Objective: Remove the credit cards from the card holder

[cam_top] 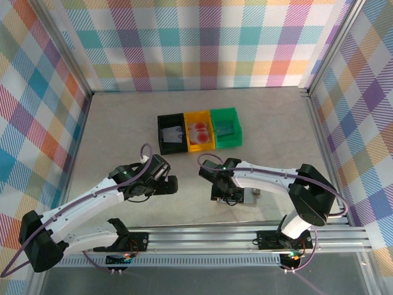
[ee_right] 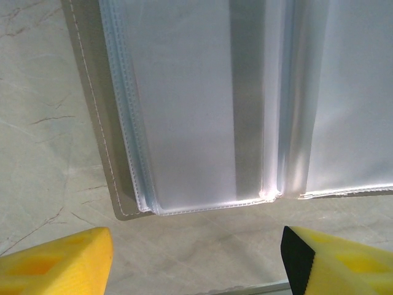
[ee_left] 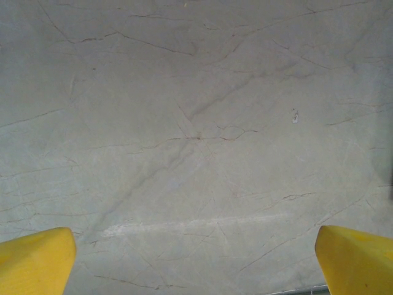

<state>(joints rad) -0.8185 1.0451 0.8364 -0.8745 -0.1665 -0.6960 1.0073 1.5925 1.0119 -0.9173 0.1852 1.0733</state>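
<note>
Covering the cell floor, a pale grey tabletop (cam_top: 123, 141) w/ dark hairline veins is seen, boxed in by pastel plaid walls (cam_top: 202, 43) & an aluminium rail (cam_top: 215, 232) at the near edge. Three bins are lined up just past the tabletop's ctr: black bin (cam_top: 163, 138), yellow bin (cam_top: 190, 142), green bin (cam_top: 236, 126). Red credit cards (cam_top: 199, 131) are seen in the yellow one. The card holder (ee_right: 184, 110) is laid open by the near edge, right of ctr, clear sleeves up. Its lower hem is seen just ahead of the right gripper (ee_right: 196, 249), btwn the spread yellow fingers & apart from both. The left gripper (ee_left: 196, 252) is held over bare tabletop, left of ctr, fingers wide apart.
</note>
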